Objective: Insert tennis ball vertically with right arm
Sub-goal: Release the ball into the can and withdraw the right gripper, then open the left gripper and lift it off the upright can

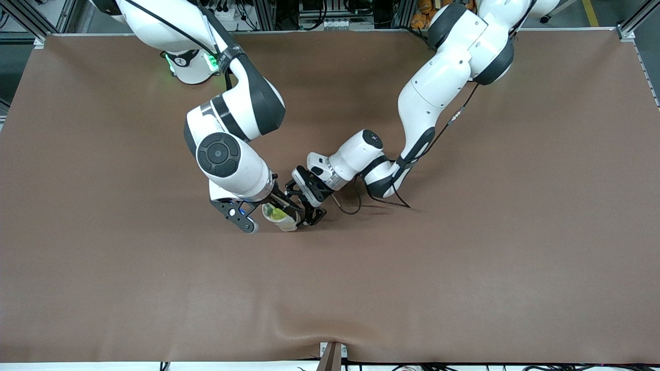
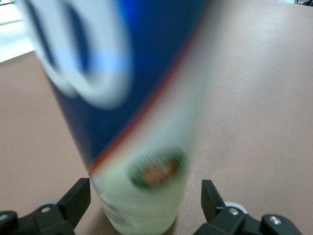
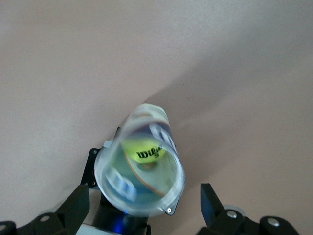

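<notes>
The clear can stands upright on the brown table near its middle, and the tennis ball lies inside it at the bottom. The right gripper hangs directly over the can's open mouth, fingers spread apart and empty. At about 2 o'clock from the can, the left gripper is low beside it, its fingers open around the can's base without touching.

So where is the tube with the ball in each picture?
Front view: the tube stands mid-table, between the two tools, under the right arm's wrist.
Left wrist view: the tube fills the middle, blue label above, pale base on the table, between the left tool's fingers.
Right wrist view: seen from above, its open mouth low in the middle, the ball inside.
Shared landmark: the brown table.
</notes>
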